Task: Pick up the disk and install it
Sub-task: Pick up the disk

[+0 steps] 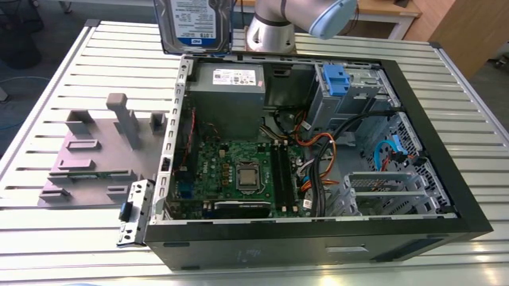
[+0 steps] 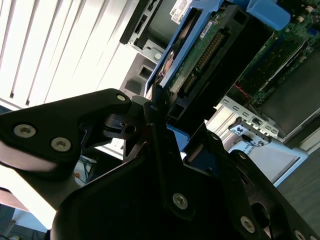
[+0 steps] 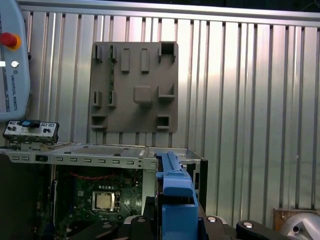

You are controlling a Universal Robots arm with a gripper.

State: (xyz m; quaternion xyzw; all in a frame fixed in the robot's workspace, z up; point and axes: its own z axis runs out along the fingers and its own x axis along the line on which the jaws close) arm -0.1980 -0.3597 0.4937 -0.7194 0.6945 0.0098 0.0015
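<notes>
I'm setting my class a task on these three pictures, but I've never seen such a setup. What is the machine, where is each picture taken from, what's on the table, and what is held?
The machine is a robot arm with a gripper, a clamp acting as its hand. The exterior view comes from a camera off the arm, looking down on a slatted metal table. On it lies an open computer case with its circuit board exposed; beside it, on the exterior view's left, sits a grey tray. Both wrist views come from cameras riding on the arm. The gripper is shut on the disk, a hard drive in a blue frame, held aloft, not yet in the case.
</notes>
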